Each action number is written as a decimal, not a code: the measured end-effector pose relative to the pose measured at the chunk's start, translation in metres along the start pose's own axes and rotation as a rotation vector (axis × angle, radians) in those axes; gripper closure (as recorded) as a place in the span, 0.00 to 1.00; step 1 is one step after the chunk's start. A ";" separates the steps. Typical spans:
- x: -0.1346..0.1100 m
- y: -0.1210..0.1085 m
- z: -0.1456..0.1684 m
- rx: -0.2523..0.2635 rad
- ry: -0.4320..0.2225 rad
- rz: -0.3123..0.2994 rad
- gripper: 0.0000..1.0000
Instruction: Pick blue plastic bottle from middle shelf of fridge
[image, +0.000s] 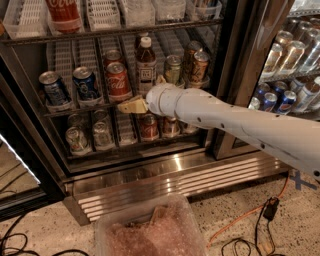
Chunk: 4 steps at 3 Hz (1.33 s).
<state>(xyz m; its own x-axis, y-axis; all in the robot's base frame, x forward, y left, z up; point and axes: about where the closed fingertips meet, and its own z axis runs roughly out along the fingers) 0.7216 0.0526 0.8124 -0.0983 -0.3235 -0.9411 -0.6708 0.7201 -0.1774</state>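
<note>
- The gripper (135, 105) sits at the front edge of the middle shelf (82, 109), low and just in front of the brown plastic bottle (145, 65). The wrist hides most of it, but it is spread wide open.
- The bottle stands upright in its lane tray. A red Coca-Cola can (118, 82) is close on its left and a green can (173, 69) close on its right.
- Risk 1: the lanes are narrow. If I drive in off-centre, I expect to shove the red can or the green can, tipping one or jamming it against the bottle.
- Risk 2: the bottle is tall and slim. A grasp near the base, where the gripper now sits, could let it pivot and topple on the way out.
- Risk 3: the gripper is level with the shelf rail. Advancing at this height could catch the rail or the tray lip.
- Risk 4: the arm (225, 120) passes close to the fridge (150, 175) door frame (245, 75). A wide swing on retreat could scrape it.
- Risk 5: a dropped bottle would fall toward the steel base or the plastic bin (150, 230) below.
</note>
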 end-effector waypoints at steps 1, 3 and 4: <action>-0.003 -0.008 -0.001 0.033 -0.018 0.024 0.00; -0.005 -0.015 -0.001 0.071 -0.030 0.038 0.18; -0.006 -0.016 0.001 0.074 -0.029 0.033 0.25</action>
<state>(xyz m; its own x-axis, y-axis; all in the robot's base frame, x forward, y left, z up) 0.7336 0.0439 0.8208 -0.0975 -0.2812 -0.9547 -0.6110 0.7741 -0.1656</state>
